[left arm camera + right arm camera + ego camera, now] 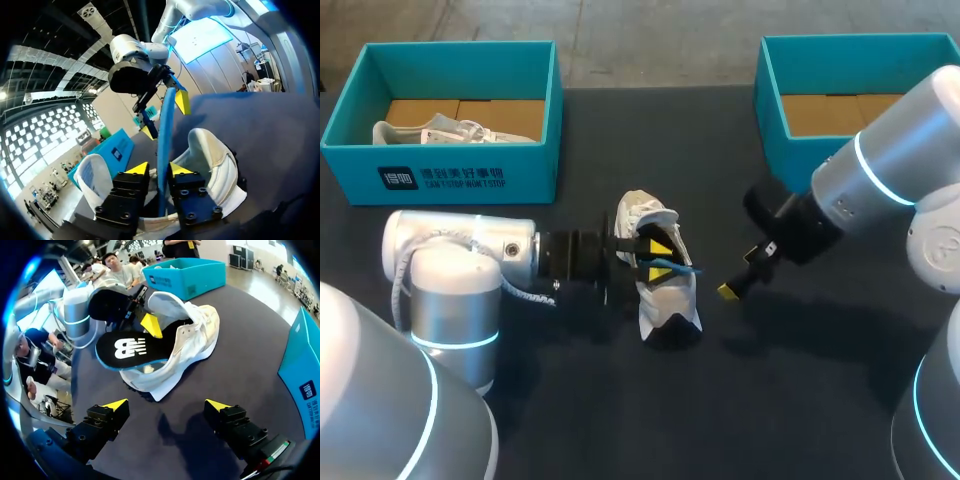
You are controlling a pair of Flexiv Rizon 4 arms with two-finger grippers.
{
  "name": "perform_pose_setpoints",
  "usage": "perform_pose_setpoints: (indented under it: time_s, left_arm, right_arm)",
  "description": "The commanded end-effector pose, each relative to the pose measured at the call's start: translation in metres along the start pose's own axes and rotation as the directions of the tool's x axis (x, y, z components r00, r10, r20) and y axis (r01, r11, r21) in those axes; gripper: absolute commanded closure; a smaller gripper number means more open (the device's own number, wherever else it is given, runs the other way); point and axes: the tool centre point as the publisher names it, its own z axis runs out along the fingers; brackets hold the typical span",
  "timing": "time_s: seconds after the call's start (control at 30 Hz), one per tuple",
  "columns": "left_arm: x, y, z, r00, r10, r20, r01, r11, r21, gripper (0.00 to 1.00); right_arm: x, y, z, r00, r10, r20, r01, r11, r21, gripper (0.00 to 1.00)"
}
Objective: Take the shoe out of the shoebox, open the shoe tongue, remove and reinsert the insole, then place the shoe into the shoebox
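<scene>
A white shoe stands upright on the dark table, mid-way between two teal boxes; it also shows in both wrist views. A black-topped, blue-edged insole sticks halfway out of its opening. My left gripper is at the shoe's mouth with the insole standing edge-on between its fingers; a narrow gap shows on one side, so it is open. My right gripper hovers just right of the shoe, wide open and empty.
A teal shoebox at the back left holds another white shoe. A second teal shoebox stands at the back right, partly behind my right arm. Bare dark table lies in front of the shoe.
</scene>
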Motion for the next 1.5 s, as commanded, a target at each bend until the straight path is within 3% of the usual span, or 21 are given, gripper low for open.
perform_pose_setpoints:
  time_s: [0.03, 0.23, 0.33, 0.37, 0.43, 1.03, 1.2, 1.23, 1.27, 1.3, 1.37, 1.5]
  left_arm:
    - [0.002, -0.009, -0.006, 1.0, 0.009, 0.014, -0.009, 1.0, 0.019, 0.52]
    - [0.0, -0.024, -0.005, 1.0, 0.02, 0.015, -0.021, 0.998, 0.054, 0.56]
    - [0.003, -0.026, -0.004, 1.0, 0.023, 0.005, -0.023, 0.998, 0.062, 0.64]
    - [0.003, -0.027, -0.003, 1.0, 0.022, -0.001, -0.022, 0.998, 0.064, 0.72]
    - [0.005, -0.026, -0.002, 1.0, 0.02, -0.009, -0.019, 0.998, 0.066, 1.0]
    - [0.007, 0.006, 0.001, 0.994, 0.081, -0.073, -0.084, 0.996, -0.03, 1.0]
    - [0.004, 0.006, -0.001, 0.996, 0.069, -0.056, -0.071, 0.997, -0.036, 1.0]
    - [0.003, 0.003, -0.002, 0.997, 0.06, -0.048, -0.062, 0.998, -0.029, 0.95]
    - [0.001, 0.0, -0.002, 0.998, 0.056, -0.037, -0.057, 0.998, -0.021, 0.64]
    - [0.0, -0.003, -0.003, 0.998, 0.047, -0.029, -0.047, 0.999, -0.008, 0.4]
    - [-0.001, -0.008, -0.004, 0.999, 0.049, -0.022, -0.049, 0.999, 0.006, 0.52]
    - [-0.002, -0.019, -0.005, 0.998, 0.056, -0.021, -0.056, 0.998, 0.027, 0.57]
  right_arm:
    - [0.001, -0.001, -0.001, 1.0, 0.003, 0.004, -0.003, 1.0, 0.0, 0.0]
    - [0.001, -0.002, 0.0, 1.0, 0.009, 0.007, -0.009, 1.0, -0.007, 0.0]
    - [0.002, -0.002, 0.001, 1.0, 0.008, 0.006, -0.008, 1.0, -0.007, 0.0]
    - [0.002, -0.002, 0.002, 1.0, 0.009, 0.005, -0.009, 1.0, -0.007, 0.0]
    - [0.002, -0.003, 0.002, 1.0, 0.011, 0.005, -0.011, 1.0, -0.009, 0.0]
    - [0.005, -0.003, 0.008, 1.0, 0.014, -0.007, -0.014, 1.0, -0.007, 0.0]
    - [0.005, -0.003, 0.008, 1.0, 0.014, -0.005, -0.014, 1.0, -0.003, 0.0]
    - [0.005, -0.003, 0.008, 1.0, 0.014, -0.005, -0.014, 1.0, -0.002, 0.0]
    - [0.005, -0.003, 0.008, 1.0, 0.015, -0.004, -0.015, 1.0, -0.002, 0.0]
    - [0.005, -0.003, 0.008, 1.0, 0.016, -0.004, -0.016, 1.0, -0.003, 0.0]
    - [0.005, -0.003, 0.008, 1.0, 0.016, -0.003, -0.016, 1.0, -0.004, 0.0]
    - [0.004, -0.003, 0.007, 1.0, 0.014, -0.003, -0.014, 1.0, -0.005, 0.0]
